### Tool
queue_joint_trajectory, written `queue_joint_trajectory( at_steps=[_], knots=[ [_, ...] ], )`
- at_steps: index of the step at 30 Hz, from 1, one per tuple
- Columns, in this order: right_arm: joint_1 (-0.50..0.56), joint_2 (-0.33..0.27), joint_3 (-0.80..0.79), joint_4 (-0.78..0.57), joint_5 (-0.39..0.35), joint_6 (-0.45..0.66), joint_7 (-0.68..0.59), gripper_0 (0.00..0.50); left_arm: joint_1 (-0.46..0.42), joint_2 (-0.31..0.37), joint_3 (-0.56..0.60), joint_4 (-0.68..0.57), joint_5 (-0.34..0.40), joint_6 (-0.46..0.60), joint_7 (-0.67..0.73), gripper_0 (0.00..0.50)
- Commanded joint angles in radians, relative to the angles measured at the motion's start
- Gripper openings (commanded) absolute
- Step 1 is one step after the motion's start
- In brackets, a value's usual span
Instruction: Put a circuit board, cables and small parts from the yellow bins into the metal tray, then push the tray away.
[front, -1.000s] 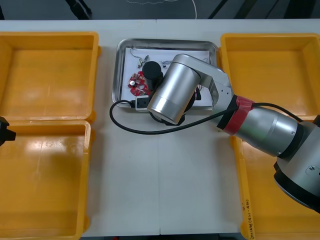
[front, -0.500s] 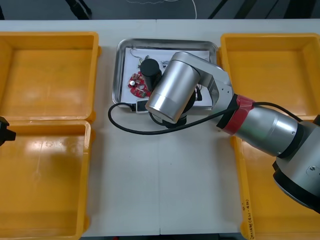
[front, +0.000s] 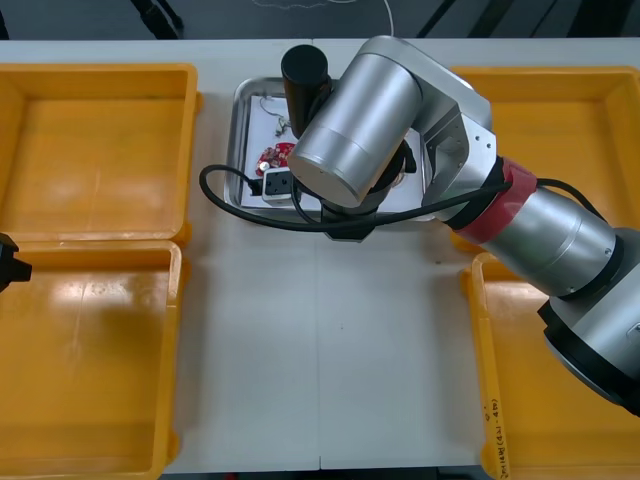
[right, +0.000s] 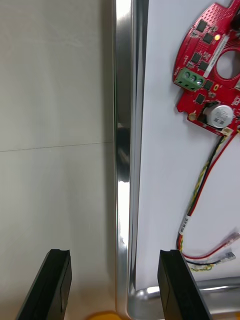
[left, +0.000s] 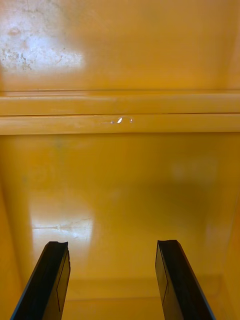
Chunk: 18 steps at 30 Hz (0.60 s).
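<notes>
Squarely over the near rim of the metal tray (right: 123, 150), the right gripper (right: 116, 287) hangs with its flat black fingers (right: 57, 285) apart and clamped on nothing. One finger is above the pale, matte table (right: 55, 100) and the other above the tray's white inside, with the shiny, rounded rim running up between them. Neither finger touches the rim.

Inside the tray lies the round red circuit board (right: 197, 55), a ring with an open middle, studded with small black chips, a green terminal block and a silvery disc. A thin twisted red and yellow cable (right: 200, 185) trails from the board towards the tray's curved corner beside that finger, ending in loose tips.

From the front, the bulky silver right arm (front: 360, 130) covers much of the tray, which sits between the yellow bins (front: 100, 150) towards the table's far edge. The left gripper (left: 112, 280) is parked at the table's left edge, its fingers apart over the glossy, smooth floor of a bin.
</notes>
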Motion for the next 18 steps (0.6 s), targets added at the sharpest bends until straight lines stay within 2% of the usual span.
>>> queue_joint_trajectory(
  at_steps=[1,7,18],
  knots=[
    [-0.049,-0.025,-0.059,-0.119,-0.031,0.074,-0.062,0.500,0.020,0.043,0.031,-0.030,0.006,0.007,0.006,0.500],
    [-0.046,-0.085,-0.065,-0.235,-0.066,0.165,-0.223,0.500,0.020,0.043,0.031,-0.030,0.006,0.007,0.006,0.500],
    [0.072,-0.260,-0.236,-0.430,-0.281,0.170,-0.540,0.500,0.020,0.043,0.031,-0.030,0.006,0.007,0.006,0.500]
  ],
)
